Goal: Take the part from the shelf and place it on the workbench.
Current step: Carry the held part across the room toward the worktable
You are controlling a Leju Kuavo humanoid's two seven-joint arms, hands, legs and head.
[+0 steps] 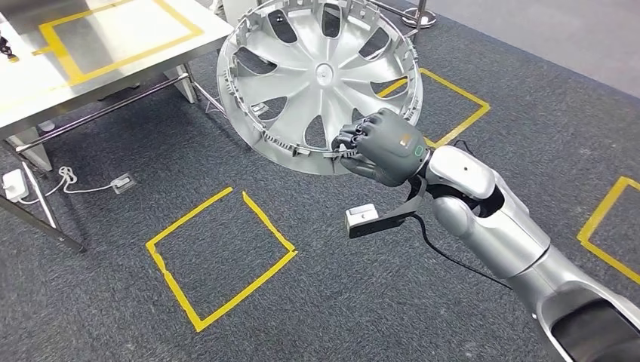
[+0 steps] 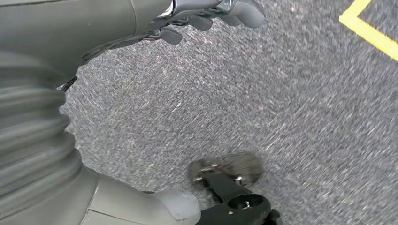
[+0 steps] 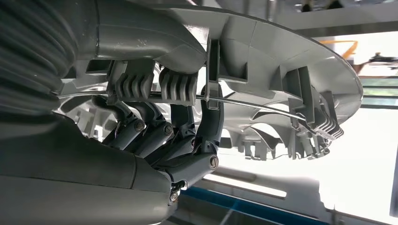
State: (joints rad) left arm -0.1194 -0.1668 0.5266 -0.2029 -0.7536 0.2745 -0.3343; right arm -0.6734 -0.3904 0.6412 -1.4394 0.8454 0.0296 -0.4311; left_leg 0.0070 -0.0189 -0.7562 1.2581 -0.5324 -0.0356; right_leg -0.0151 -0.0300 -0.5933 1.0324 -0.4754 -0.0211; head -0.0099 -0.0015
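1 robot hand, the right robot hand (image 1: 383, 145), grips the silver wheel cover (image 1: 317, 75) by its lower rim. Its dark fingers (image 3: 187, 136) curl around the rim and the thin wire ring there. The wheel cover is up in the air, tilted, with its ribbed back side facing the head view. Its top edge is near the corner of the table (image 1: 113, 45), but I cannot tell if they touch. The table has a yellow tape box on top, and its far side is cut off by the picture edge.

Below the wheel cover lies grey carpet (image 1: 340, 302) with a yellow tape square (image 1: 219, 256) and lots of open room. A white plug and cord lie by the table leg.

The left robot hand (image 2: 211, 14) hangs over the carpet. The wrist view there is blurry, but I can tell that it is open and empty.
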